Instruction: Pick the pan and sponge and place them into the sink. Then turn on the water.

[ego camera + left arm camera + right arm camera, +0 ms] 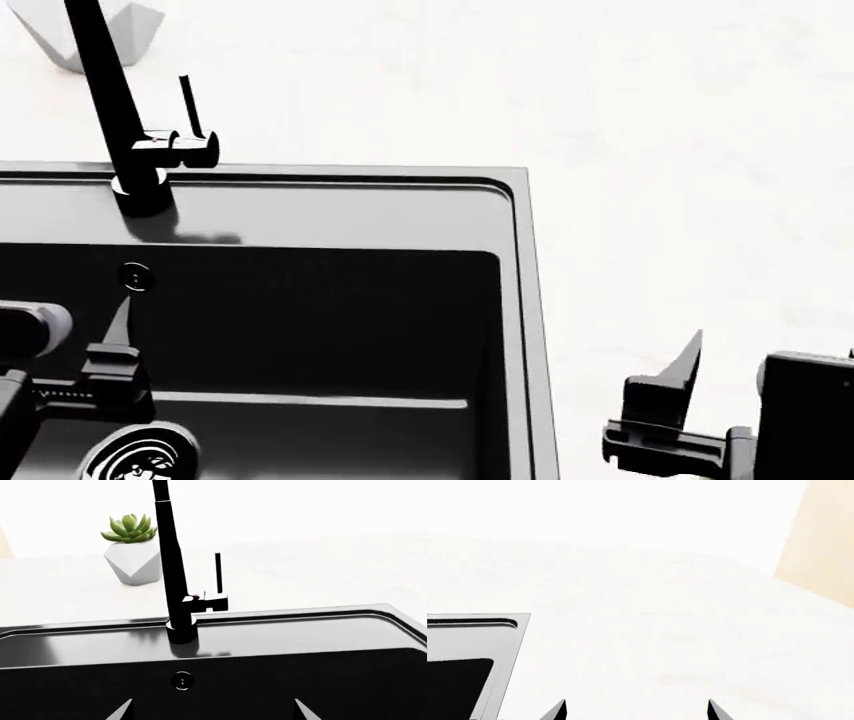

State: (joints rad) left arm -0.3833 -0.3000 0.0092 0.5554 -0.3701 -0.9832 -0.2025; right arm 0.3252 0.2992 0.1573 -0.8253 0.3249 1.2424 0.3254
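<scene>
Your left gripper (210, 710) is wide open and holds nothing, over the sink (514, 300); your right gripper (635, 711) is wide open too, over the counter (667, 150); the faucet (127, 150) stands at 11 o'clock; the drain (140, 455) sits at 7 o'clock.

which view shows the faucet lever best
The left wrist view: the thin lever stands upright beside the faucet, unobstructed. The head view shows it smaller, near the frame's top. The right wrist view shows none of it.
</scene>
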